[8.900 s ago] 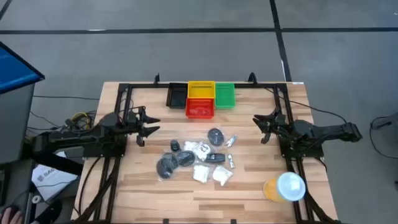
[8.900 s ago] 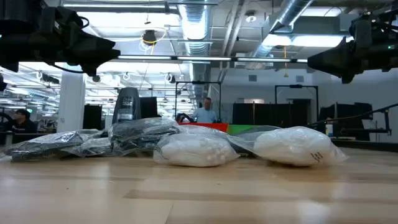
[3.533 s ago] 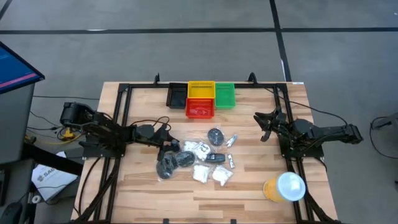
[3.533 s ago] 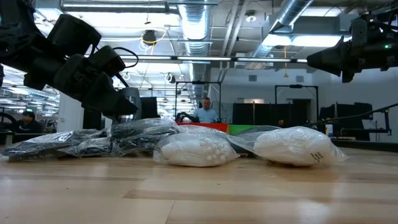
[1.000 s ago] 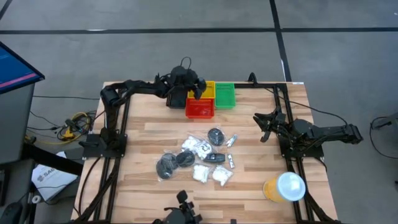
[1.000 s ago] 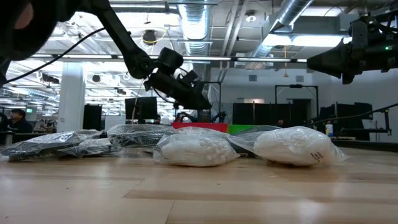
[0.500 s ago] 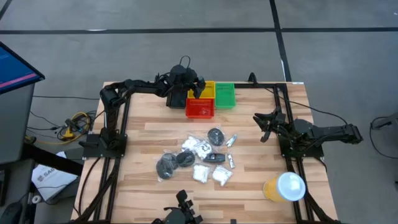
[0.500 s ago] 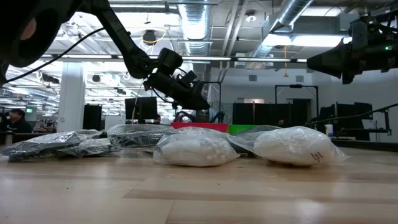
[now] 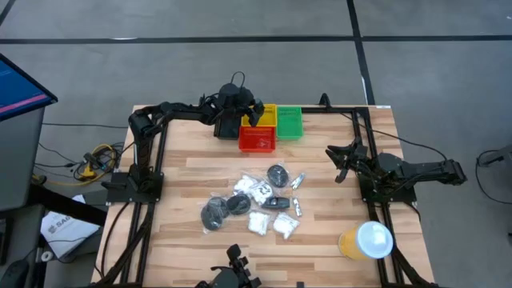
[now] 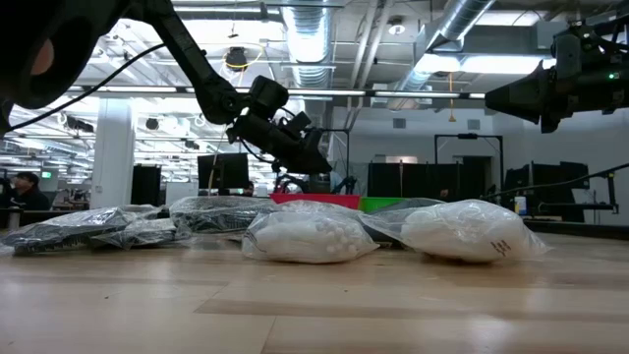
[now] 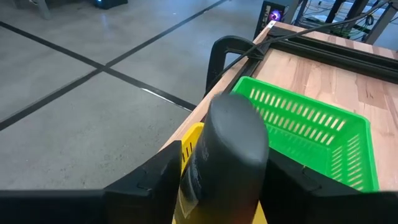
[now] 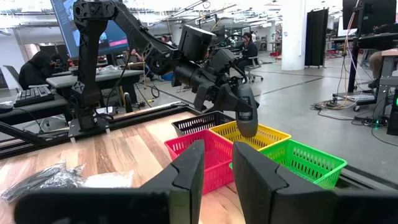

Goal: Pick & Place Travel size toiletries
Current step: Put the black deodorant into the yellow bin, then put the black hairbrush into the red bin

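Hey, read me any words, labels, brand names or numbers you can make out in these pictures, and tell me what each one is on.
None can be read.
White packet: dark marks, too small to read.
Right-hand white packet: a small dark print, too blurred to read.
Black oblong piece between the left end effector's fingers: no print showing.
Screen behind the table: blurred, unreadable.
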Tool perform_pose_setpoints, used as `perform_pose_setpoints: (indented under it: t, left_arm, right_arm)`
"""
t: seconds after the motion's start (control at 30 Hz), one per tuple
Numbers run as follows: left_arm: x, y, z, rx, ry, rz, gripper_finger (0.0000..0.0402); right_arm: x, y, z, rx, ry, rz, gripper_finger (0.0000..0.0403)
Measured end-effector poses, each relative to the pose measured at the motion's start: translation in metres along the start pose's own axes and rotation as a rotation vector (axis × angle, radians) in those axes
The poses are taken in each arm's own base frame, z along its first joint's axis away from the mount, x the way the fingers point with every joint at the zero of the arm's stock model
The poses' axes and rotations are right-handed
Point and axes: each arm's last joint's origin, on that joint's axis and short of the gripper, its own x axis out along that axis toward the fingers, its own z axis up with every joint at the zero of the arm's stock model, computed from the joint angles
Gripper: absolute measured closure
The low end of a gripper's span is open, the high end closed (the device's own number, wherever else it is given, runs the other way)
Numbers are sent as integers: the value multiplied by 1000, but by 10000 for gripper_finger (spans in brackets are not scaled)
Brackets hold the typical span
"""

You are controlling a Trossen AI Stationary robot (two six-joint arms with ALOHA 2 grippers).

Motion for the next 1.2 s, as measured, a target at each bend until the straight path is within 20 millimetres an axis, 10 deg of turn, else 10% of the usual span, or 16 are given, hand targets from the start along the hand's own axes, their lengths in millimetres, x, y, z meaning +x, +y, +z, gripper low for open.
perform_pose_setpoints:
  t: [0.87, 1.2]
  left_arm:
    - [0, -3, -1, 0, 11, -21, 225]
    - [-9, -37, -6, 17, 190, -202, 225]
  right_arm:
    - [0, 0, 0, 0, 0, 0, 327]
    - [0, 0, 0, 0, 0, 0, 327]
